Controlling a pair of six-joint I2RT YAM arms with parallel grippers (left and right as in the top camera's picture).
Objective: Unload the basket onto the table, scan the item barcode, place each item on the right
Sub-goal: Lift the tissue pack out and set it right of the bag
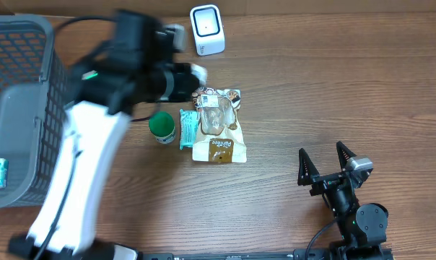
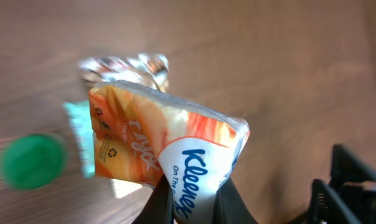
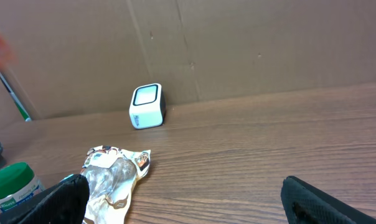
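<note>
Item: orange-and-white soft plastic tissue pack (image 2: 169, 140), raised off the brown wooden tabletop (image 1: 312, 87), close to the white box-shaped barcode scanner (image 1: 207, 29), on its robot-facing side and a little to its left.
Hold: left fingers (image 2: 158, 213) pressed together on one narrow end of the tissue pack; the rest of it juts out free beyond them.
Idle arm: right fingers (image 1: 305, 167) spread wide apart with nothing between them, well away from the scanner, towards the robot and to its right.
Other stock: green-lidded round jar (image 1: 162, 128), teal foil wrapper (image 1: 188, 128) and beige-and-brown crinkled pouch (image 1: 218, 130) lie side by side on the robot's side of the scanner, below the raised pack. A grey mesh plastic basket (image 1: 30, 43) stands far to the scanner's left.
Legible writing: "Kleenex" in blue script, with "On The" beneath it and the remainder hidden; a recycling mark on the orange face. Print on the jar is too small to read.
Barcode: not seen on any face that shows.
Risk, slip: slick film pinched at one end only may slide out or sag, dropping the pack onto the goods below.
Risk, missed read: the code may be turned away from the scanner window, or creased by the pinch.
Risk, knock: the left arm works close to the scanner and may nudge it.
</note>
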